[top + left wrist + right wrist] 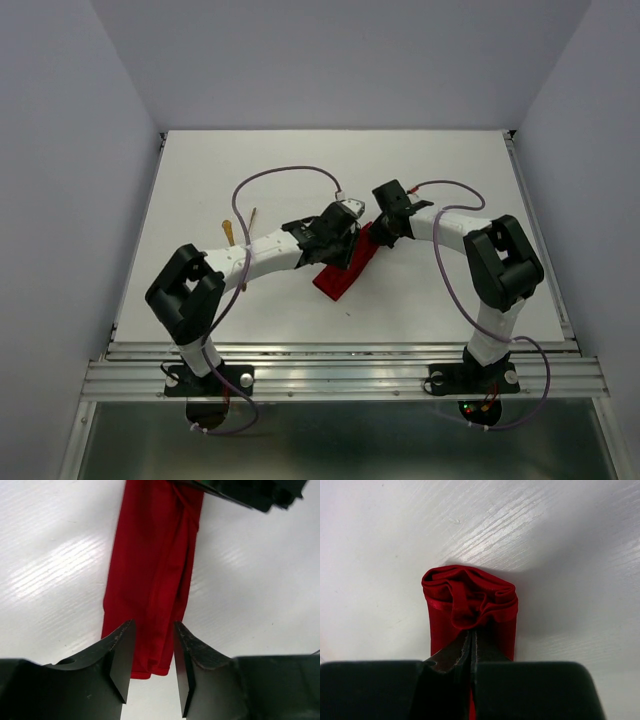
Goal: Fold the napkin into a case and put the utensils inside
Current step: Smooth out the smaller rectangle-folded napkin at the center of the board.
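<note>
Already the napkin [343,272] lies folded into a narrow red case in the middle of the worktop [450,170]. My right end effector [471,634] is closed, pinching its bunched far end. My left end effector [153,626] stands partly open over the near end, holding nothing. Both utensils [229,233] lie well to the left, outside the case, so I judge that loading them remains.

One red napkin [338,272]; two utensils, a gold utensil [228,233] and a paler utensil [252,221]; two hands, left hand [154,640] and right hand [471,639]; one tabletop [450,165].
</note>
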`<action>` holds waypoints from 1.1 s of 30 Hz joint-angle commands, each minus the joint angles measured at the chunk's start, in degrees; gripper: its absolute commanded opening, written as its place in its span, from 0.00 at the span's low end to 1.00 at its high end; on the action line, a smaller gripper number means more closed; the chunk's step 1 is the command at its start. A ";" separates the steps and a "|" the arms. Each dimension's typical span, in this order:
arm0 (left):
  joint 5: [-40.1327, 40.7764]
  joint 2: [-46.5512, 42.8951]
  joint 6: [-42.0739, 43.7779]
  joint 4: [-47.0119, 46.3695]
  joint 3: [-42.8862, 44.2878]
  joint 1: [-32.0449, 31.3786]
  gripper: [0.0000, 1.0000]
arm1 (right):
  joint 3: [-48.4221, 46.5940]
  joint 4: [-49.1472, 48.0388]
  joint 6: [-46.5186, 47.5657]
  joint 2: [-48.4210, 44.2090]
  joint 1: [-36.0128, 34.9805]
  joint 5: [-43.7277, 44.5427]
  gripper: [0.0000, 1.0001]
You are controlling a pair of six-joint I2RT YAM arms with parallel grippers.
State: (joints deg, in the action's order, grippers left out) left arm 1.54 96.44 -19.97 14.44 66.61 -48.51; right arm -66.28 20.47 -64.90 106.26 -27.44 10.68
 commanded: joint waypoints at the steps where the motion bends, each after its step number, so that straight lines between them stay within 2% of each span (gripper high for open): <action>1: 7.77 -2.40 5.55 -0.02 -1.04 -3.78 0.48 | 1.94 4.58 3.02 2.03 0.72 2.07 0.01; 6: 8.04 -1.61 7.66 -1.34 -1.31 -4.84 0.54 | 2.38 4.49 4.70 0.97 0.72 2.42 0.01; 9: 10.22 0.58 8.98 -0.64 -0.34 -5.63 0.63 | 2.56 4.40 5.49 0.79 1.25 2.24 0.01; 12: 10.59 2.52 10.21 -0.11 0.45 -7.03 0.63 | 2.74 4.14 6.28 0.79 1.25 1.63 0.01; 27: 9.88 9.99 11.35 -1.52 3.09 -8.70 0.56 | 2.82 3.44 8.04 0.88 1.25 0.57 0.01; 30: 9.71 10.69 11.18 -1.60 3.26 -8.71 0.53 | 2.65 3.35 8.21 0.97 1.25 0.40 0.01; 33: 9.53 10.96 11.35 -1.60 3.35 -8.71 0.46 | 2.39 3.52 8.74 0.71 1.25 0.48 0.01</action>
State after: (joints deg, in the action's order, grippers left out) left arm 10.35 106.94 -9.34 13.93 68.10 -57.14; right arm -65.63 18.79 -58.41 105.89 -26.94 9.21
